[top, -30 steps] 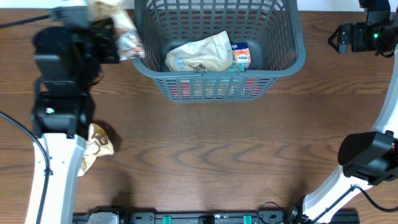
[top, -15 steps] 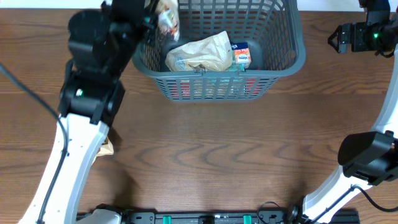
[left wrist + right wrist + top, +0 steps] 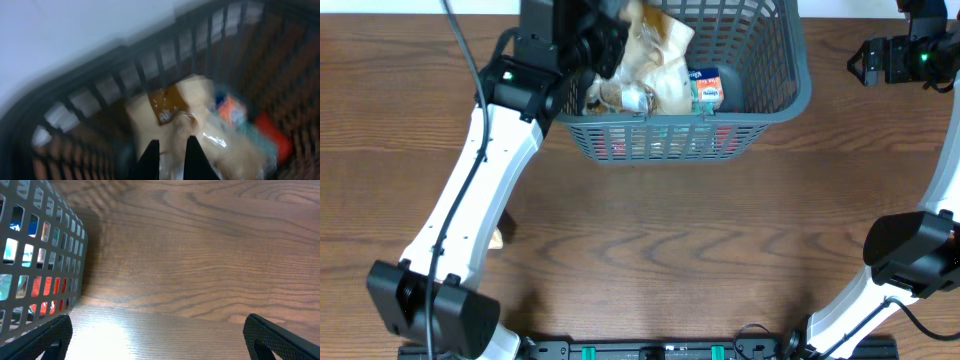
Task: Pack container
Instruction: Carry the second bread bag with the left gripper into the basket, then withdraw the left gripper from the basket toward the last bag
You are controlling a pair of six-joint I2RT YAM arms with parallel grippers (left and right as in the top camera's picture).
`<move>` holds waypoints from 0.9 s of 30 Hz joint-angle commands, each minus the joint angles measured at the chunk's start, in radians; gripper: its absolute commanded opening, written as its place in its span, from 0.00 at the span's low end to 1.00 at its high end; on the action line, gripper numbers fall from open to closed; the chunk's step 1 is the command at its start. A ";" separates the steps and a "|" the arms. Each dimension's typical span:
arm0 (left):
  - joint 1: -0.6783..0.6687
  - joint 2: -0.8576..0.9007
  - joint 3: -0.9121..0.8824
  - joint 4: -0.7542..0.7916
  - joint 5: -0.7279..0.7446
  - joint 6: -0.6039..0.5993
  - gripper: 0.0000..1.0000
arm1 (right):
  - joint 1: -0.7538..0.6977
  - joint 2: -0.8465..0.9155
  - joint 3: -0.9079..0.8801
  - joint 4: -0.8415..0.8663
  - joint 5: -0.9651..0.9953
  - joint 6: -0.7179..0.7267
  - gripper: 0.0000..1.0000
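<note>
**A:** What lies at the left of the counter (image 3: pixel 670 250)?

**B:** A small tan packet (image 3: pixel 498 238), half hidden under the left arm. The arm reaches from the near left corner up to the far middle.

**A:** And the left pincer (image 3: pixel 171 145)?

**B:** It is squeezed narrow on a beige snack bag (image 3: pixel 655 40) with a brown label. It hangs over the left inner part of the container (image 3: pixel 790 95), inside the rim. The wrist view is blurred, but the bag sits between the two fingers (image 3: pixel 151 157).

**A:** Where does the container stand?

**B:** At the far middle of the counter, upright, its lattice wall facing the near side.

**A:** What is in it?

**B:** Pale crumpled bags (image 3: pixel 665 92) lie under the held one. Just to their right is an orange-and-blue packet (image 3: pixel 708 90). Something red (image 3: pixel 620 145) shows through the near lattice, too hidden to name.

**A:** And at the right?

**B:** The right pincer (image 3: pixel 855 64) hovers at the far right, apart from the container, with its tips turned toward it. Its jaws stand wide with nothing between them. In its own view there is only bare wood and the container's grid wall at the left edge.
</note>
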 commanded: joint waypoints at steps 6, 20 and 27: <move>0.001 0.047 0.026 -0.145 -0.019 0.101 0.31 | 0.010 -0.015 -0.002 0.000 -0.013 -0.021 0.99; 0.051 -0.253 0.072 -0.197 -0.299 0.101 0.99 | 0.010 -0.015 -0.002 0.001 -0.014 -0.021 0.99; 0.222 -0.380 0.072 -0.546 -0.425 0.089 0.99 | 0.010 -0.015 -0.002 0.001 -0.014 -0.021 0.99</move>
